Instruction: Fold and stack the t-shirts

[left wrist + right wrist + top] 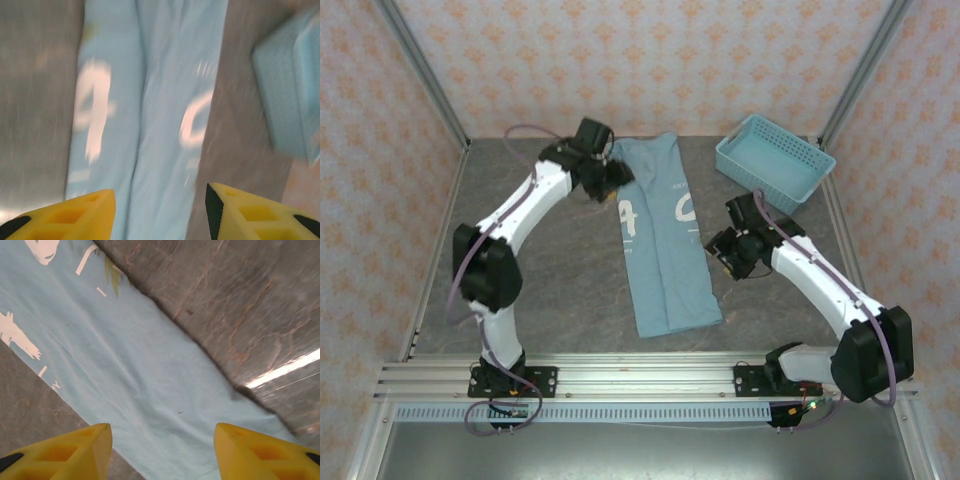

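A light teal-blue t-shirt lies flat on the grey table, folded lengthwise into a long narrow strip, with white lettering facing up. My left gripper hovers at the strip's far left edge. In the left wrist view its yellow fingers stand apart, with the t-shirt below and nothing between them, so the left gripper is open. My right gripper is beside the strip's right edge. It is also open above the t-shirt, holding nothing.
A light-blue plastic lattice basket stands at the back right, tilted against the corner, and also appears blurred as the basket in the left wrist view. Patterned walls and metal posts enclose the table. A metal rail runs along the near edge.
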Controlling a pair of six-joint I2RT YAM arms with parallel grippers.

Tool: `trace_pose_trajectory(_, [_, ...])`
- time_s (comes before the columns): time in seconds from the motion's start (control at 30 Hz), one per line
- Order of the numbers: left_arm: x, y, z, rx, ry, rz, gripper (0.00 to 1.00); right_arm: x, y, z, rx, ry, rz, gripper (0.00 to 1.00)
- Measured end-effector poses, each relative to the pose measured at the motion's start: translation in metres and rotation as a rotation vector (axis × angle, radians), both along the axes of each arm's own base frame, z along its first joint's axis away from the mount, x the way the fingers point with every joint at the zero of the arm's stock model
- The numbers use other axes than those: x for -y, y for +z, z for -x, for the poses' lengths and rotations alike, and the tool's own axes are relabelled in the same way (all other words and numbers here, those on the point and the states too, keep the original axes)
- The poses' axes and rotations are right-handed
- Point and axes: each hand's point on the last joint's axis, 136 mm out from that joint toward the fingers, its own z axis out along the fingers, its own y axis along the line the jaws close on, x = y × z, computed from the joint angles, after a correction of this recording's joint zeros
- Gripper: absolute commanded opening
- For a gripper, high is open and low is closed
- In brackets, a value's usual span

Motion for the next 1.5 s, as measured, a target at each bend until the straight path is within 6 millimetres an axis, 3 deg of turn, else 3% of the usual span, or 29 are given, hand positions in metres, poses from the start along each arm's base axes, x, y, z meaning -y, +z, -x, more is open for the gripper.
trace_pose_trajectory(0.13, [0.024,-0.078,0.129,-0.271,-0.216,-0.043,0.57,0.009,-0.018,0.019,-0.04,0.151,0.072,0.56])
trace_pose_trajectory(0.23, [0.033,-0.121,0.207,-0.439,-0.317,-0.085,0.6,0.014,-0.036,0.038,-0.098,0.224,0.095,0.56])
trace_pose_trajectory(0.3, [0.037,-0.135,0.238,-0.498,-0.35,-0.104,0.61,0.016,-0.045,0.048,-0.128,0.251,0.103,0.56])
trace_pose_trajectory(0.37, [0.043,-0.142,0.254,-0.521,-0.363,-0.108,0.61,0.019,-0.052,0.055,-0.15,0.265,0.111,0.56])
trace_pose_trajectory(0.6, [0.076,-0.147,0.266,-0.486,-0.369,-0.066,0.53,0.022,-0.064,0.067,-0.186,0.285,0.116,0.55])
trace_pose_trajectory(0.67, [0.079,-0.154,0.265,-0.494,-0.352,-0.065,0.46,0.023,-0.064,0.069,-0.188,0.285,0.113,0.55])
trace_pose_trajectory(0.8, [0.078,-0.168,0.266,-0.533,-0.324,-0.086,0.16,0.023,-0.063,0.071,-0.175,0.285,0.11,0.55])
trace_pose_trajectory(0.93, [0.077,-0.167,0.263,-0.519,-0.322,-0.104,0.0,0.024,-0.064,0.076,-0.174,0.283,0.102,0.54])
trace_pose_trajectory(1.17, [0.059,-0.167,0.27,-0.5,-0.312,-0.129,0.0,0.012,-0.079,0.103,-0.213,0.319,0.093,0.52])
trace_pose_trajectory(1.5, [0.052,-0.167,0.276,-0.505,-0.312,-0.134,0.0,-0.013,-0.098,0.112,-0.28,0.388,0.093,0.48])
